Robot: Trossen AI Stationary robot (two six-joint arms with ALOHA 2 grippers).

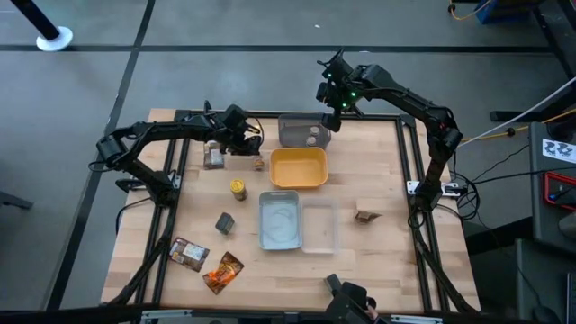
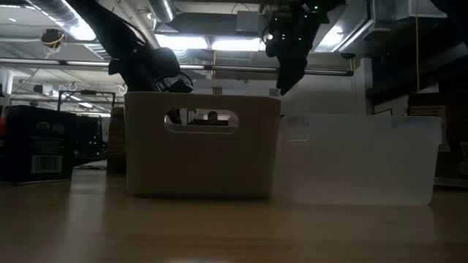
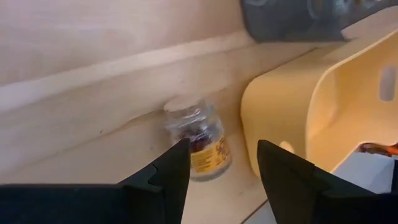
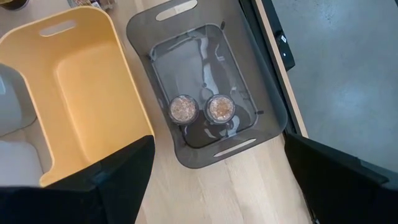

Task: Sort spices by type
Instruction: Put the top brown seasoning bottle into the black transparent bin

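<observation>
**Spice sorting, partly done: two jars binned, most items loose**

The grey tray (image 4: 205, 87) at the far edge holds two small round jars (image 4: 184, 109), upright and side by side, their brown contents showing from above; this appears to be the only group sorted. The yellow tray (image 1: 298, 167), pale-blue tray (image 1: 278, 220) and clear tray (image 1: 319, 226) look empty. Loose on the table are a yellow-lidded jar (image 1: 238, 188), a dark cube (image 1: 224, 222), a brown packet (image 1: 189, 254), an orange packet (image 1: 223, 271), a box (image 1: 214, 157) at the far left, and a small brown item (image 1: 365, 216) well to the right.

The left gripper (image 3: 221, 165) hovers with fingers apart over a small clear jar (image 3: 198, 138), gripping nothing. This jar stands just beside the yellow tray's outer wall; it has a pale lid, dark red-brown contents and a yellow label. The right gripper (image 1: 329, 94) hangs wide open and empty above the grey tray. By this reading, most of the sort remains.
</observation>
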